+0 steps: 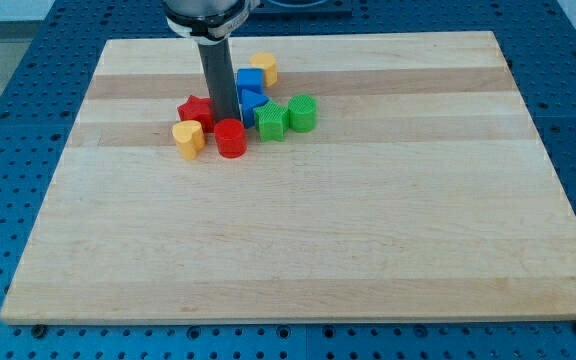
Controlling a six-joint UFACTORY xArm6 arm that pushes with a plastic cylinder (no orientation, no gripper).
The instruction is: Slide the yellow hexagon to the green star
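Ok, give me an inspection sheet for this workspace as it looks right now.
Surface: pale wooden board, blocks clustered near the view's top.
Job's things: yellow hexagon block at the cluster's top; green star block below it, blue blocks between.
Clutter: two blue blocks, red star block, red cylinder block, yellow heart block, green cylinder block.
Tool: my tip among the blocks, behind the red cylinder.
Cables: nothing seen.
Surroundings: blue perforated table.

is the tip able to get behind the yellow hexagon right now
Probably yes. My tip stands among the red blocks, while the yellow hexagon sits at the cluster's top edge. Bare board lies above it, though the blue blocks sit between.
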